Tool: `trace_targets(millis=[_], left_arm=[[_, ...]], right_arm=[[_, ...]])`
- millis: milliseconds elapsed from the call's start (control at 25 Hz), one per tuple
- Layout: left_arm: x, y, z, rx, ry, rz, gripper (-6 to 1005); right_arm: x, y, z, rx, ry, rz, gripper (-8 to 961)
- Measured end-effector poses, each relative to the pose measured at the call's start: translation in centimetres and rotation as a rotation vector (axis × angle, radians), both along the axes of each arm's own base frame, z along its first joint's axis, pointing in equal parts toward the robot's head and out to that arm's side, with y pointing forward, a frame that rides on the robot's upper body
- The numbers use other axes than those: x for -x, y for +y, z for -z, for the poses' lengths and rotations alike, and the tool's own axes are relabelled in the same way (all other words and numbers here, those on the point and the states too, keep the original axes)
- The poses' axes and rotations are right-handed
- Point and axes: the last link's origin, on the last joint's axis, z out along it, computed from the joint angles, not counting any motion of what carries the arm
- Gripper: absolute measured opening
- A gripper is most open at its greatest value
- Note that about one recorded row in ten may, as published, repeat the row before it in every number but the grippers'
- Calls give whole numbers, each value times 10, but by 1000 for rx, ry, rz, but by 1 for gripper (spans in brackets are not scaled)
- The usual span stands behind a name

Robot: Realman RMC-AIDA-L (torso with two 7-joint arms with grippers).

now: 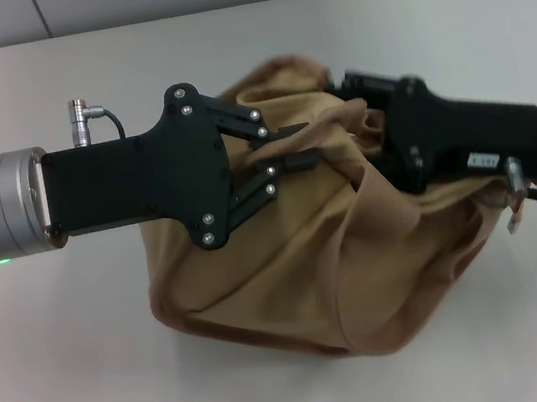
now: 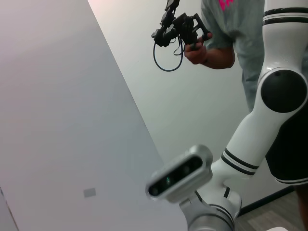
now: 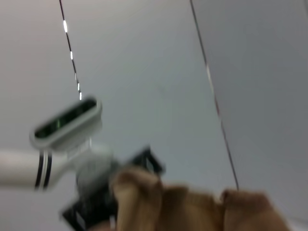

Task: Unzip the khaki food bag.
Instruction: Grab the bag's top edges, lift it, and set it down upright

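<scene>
Slumping on the pale tabletop (image 1: 62, 373), the soft tan canvas khaki food bag (image 1: 289, 269) looks light and floppy. Left end effector (image 1: 303, 145) pinches its top fabric; right end effector (image 1: 361, 111) grip cannot be told.

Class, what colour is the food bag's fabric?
Khaki tan, clearest in the head view: food bag.

The right claw (image 1: 364, 106) tips are buried in the khaki food bag (image 1: 307, 256) folds, zipper hidden.
</scene>
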Motion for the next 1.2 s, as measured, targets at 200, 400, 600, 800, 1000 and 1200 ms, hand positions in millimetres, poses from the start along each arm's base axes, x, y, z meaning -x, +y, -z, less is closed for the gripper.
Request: trace_targets(millis=[200, 400, 600, 800, 1000, 1200], left_arm=[[0, 1, -1, -13, 0, 6, 85], [-1, 2, -1, -16, -1, 4, 85], [-1, 3, -2, -22, -8, 2, 85], [-2, 4, -2, -29, -12, 1, 85], [-2, 4, -2, -35, -13, 7, 85], [-4, 4, -2, -34, -13, 13, 85]], right_arm=[[-19, -9, -4, 39, -99, 45, 844], [-34, -23, -12, 29, -107, 73, 843], [-53, -38, -22, -3, -120, 123, 843], [-68, -51, -39, -78, -29, 194, 834], [-68, -60, -55, -150, 45, 152, 811], [-60, -53, -64, -192, -64, 30, 788]])
